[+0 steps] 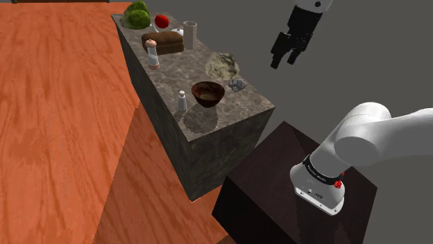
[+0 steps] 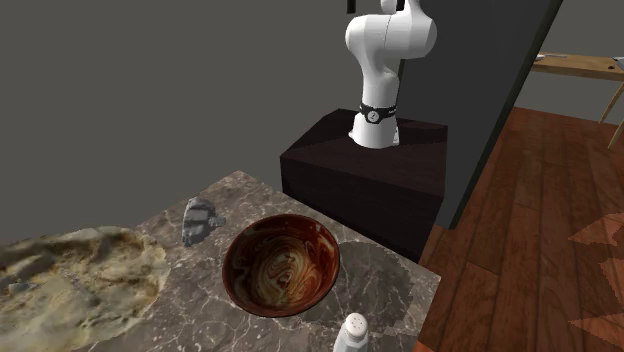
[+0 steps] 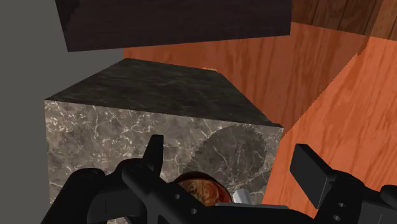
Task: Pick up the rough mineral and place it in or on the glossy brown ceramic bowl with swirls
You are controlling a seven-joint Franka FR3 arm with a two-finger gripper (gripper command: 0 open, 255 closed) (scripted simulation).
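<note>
A small grey lumpy mineral [image 1: 236, 84] [image 2: 200, 220] lies on the marble counter [image 1: 215, 132], close beside the glossy brown bowl [image 1: 208, 92] [image 2: 281, 265] with cream swirls inside. The bowl holds nothing. My black gripper [image 1: 284, 61] hangs open high in the air, well above the mineral and off toward the shoulder view's right. In the wrist view the gripper [image 3: 232, 162] has its fingers [image 3: 154, 149] wide apart with nothing between them, and part of the bowl [image 3: 198, 189] peeks out behind the hand.
A large rough beige lump [image 1: 222, 66] [image 2: 70, 275] lies behind the mineral. A white shaker [image 1: 182, 100] [image 2: 350, 333] stands by the bowl. Farther along are a bread loaf [image 1: 163, 43], a cup [image 1: 189, 33], a tomato [image 1: 162, 21] and greens [image 1: 137, 14]. The dark stand [image 1: 277, 180] adjoins the counter's end.
</note>
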